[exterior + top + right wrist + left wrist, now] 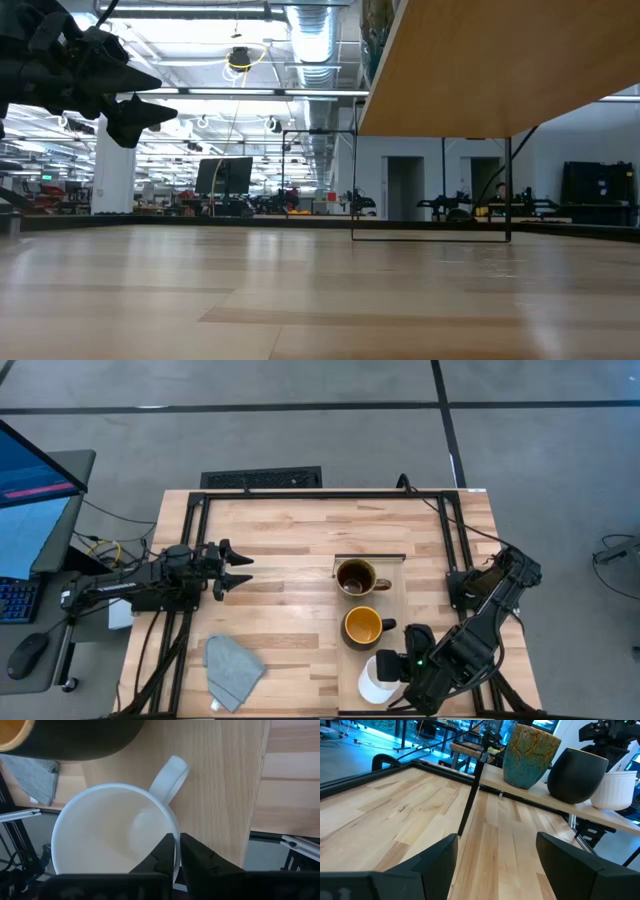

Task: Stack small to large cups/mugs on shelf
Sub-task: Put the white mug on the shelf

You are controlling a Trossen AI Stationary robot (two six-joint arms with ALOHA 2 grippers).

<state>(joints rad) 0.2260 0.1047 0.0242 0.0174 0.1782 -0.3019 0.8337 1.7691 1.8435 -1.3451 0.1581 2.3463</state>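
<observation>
On the shelf point(348, 665), three mugs in a row, right gripper point(398, 667) at the white one.

Nearest sits the white mug point(377, 678), the right gripper's fingers point(167, 852) pinching its rim, nearly closed. The yellow-lined mug point(364, 627) stands beside it and the brown mug point(356, 577) farthest. Left gripper point(240, 569) hovers wide open over the table's left side, near the grey cloth point(232, 668).
</observation>
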